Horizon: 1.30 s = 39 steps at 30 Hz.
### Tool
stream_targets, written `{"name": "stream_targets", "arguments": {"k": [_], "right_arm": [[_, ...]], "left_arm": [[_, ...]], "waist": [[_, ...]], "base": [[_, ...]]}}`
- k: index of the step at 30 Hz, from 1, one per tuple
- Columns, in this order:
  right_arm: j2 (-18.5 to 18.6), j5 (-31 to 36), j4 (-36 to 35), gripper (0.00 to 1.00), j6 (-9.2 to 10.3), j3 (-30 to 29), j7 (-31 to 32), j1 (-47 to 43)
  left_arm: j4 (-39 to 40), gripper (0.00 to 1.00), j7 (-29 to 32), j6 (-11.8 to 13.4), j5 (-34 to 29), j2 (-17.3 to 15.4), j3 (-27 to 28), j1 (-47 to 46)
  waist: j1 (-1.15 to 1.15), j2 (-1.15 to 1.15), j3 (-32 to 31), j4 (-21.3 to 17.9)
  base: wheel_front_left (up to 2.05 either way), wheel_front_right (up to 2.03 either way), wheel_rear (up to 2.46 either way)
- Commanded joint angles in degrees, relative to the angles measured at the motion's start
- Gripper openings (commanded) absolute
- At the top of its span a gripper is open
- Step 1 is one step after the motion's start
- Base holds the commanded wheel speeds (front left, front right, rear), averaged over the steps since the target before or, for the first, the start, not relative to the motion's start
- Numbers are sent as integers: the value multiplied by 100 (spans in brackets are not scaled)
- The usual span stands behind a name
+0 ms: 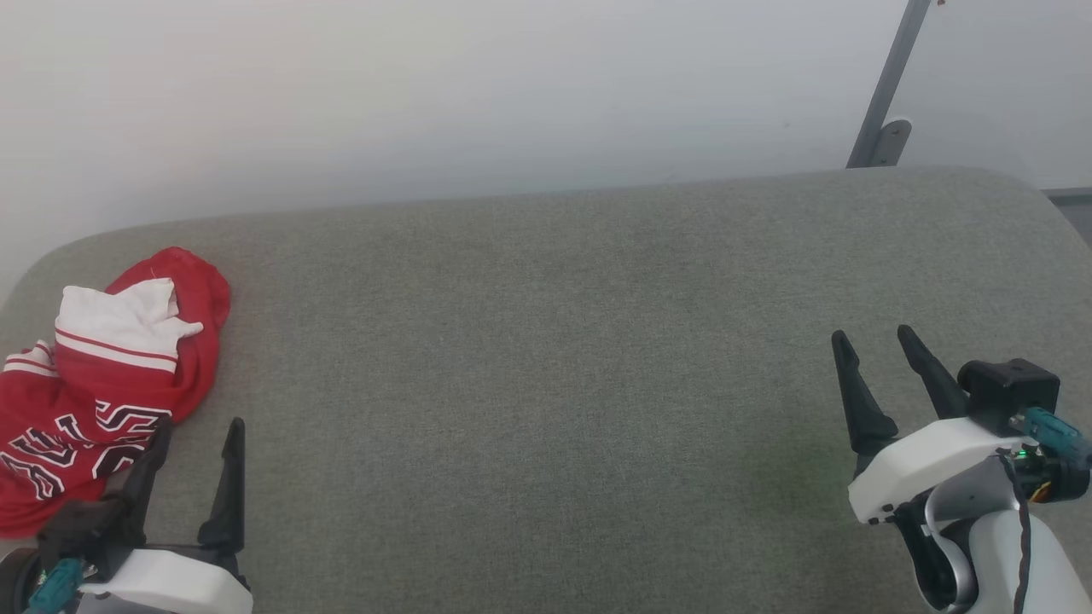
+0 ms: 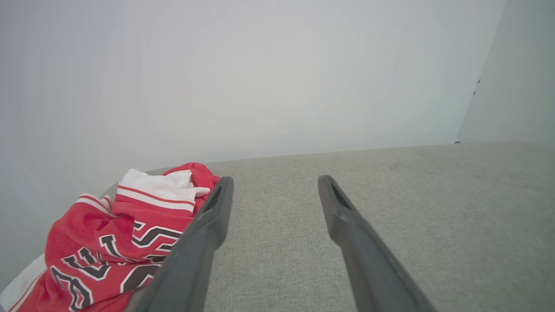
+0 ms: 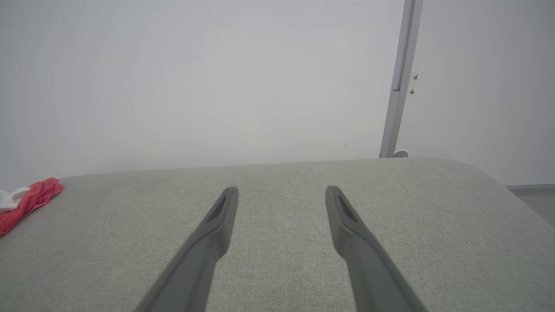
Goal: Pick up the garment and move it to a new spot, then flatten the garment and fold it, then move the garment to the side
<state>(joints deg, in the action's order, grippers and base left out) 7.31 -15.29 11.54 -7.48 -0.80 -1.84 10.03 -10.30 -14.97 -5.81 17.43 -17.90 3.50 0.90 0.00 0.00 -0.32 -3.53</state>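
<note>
"Starting with the shirt (image 1: 102, 375): where is it being seen?"

"It is being seen as a crumpled heap at the far left end of the grey cushion (image 1: 546, 341), with the lettering partly showing and a white sleeve bunched on top. It is not being gripped by anything."

"And the grippers?"

"The left gripper (image 1: 199, 423) is being held with its fingers spread, just beside the shirt's near edge. One finger is overlapping the cloth in the head view, though whether it is touching cannot be told. The right gripper (image 1: 871, 333) is likewise being held spread, well apart from the shirt, over bare cushion at the right."

"Which step is being worked on?"

"The first pick-up, it is being judged, since the shirt is not yet lifted. Next, the left fingers are being called on to be shifted leftward over a raised fold and closed on it, so that the shirt can be carried toward the open middle."
</note>
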Motion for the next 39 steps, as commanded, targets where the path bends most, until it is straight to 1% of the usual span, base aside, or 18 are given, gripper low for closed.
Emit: {"name": "stream_targets", "arguments": {"k": [1, 12, 19, 29, 39], "right_arm": [[8, 2, -20, 100, -3, -15, -31, 60], [14, -45, -48, 100, -3, -21, -18, 50], [49, -92, -31, 100, -3, 116, 37, 49], [118, -180, 94, 100, -3, 516, 122, 193], [70, -308, 326, 100, -3, 946, 31, 313]], "left_arm": [[22, 100, -31, -4, 7, -9, 17, 15], [-16, 100, -31, -49, 236, 62, 178, -41], [-127, 100, -31, -54, 509, 86, 370, -90], [-276, 100, 34, 18, 799, -40, 658, -92], [-225, 100, 131, 100, 929, -68, 718, 39]], "waist": [[0, 0, 0, 1], [0, 0, -15, 44], [0, 0, -79, 232], [0, 0, -247, 878], [0, 0, -392, 1624]], "base": [[0, 0, 0], [0, 0, 0], [0, 0, 0], [0, 0, 0], [0, 0, 0]]}}
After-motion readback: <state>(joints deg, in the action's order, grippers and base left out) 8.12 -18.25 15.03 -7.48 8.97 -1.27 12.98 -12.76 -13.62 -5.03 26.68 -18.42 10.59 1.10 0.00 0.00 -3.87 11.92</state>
